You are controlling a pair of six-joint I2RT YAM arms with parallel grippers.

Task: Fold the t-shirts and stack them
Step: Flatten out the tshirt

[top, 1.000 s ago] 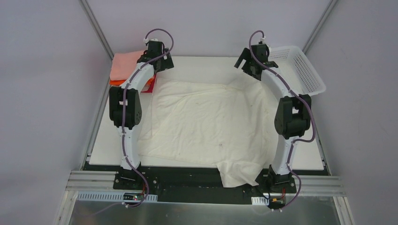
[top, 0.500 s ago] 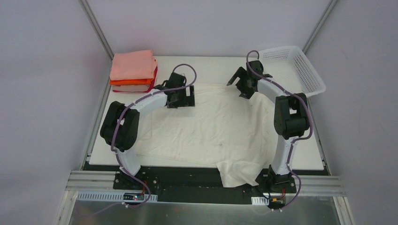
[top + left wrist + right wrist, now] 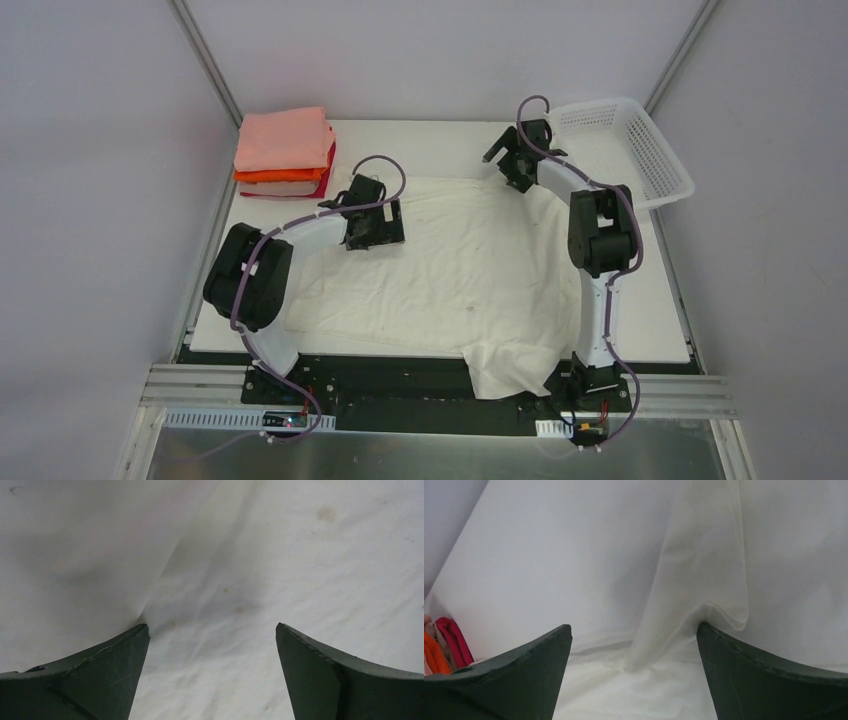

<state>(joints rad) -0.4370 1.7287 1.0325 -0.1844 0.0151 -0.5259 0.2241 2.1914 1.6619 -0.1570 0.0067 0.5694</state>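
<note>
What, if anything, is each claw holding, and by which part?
Nothing is held. The left claw and right claw are both open over the cream t-shirt, with no cloth pinched.

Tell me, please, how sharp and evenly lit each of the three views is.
Top external view: soft even light, sharp, no glare, faint wrinkle shadows on the cream-white shirt. Left wrist view: a broad grey shadow at upper left; the left gripper looks dark. Right wrist view: evenly lit; the folded stack at the left edge cropped and soft.
</note>
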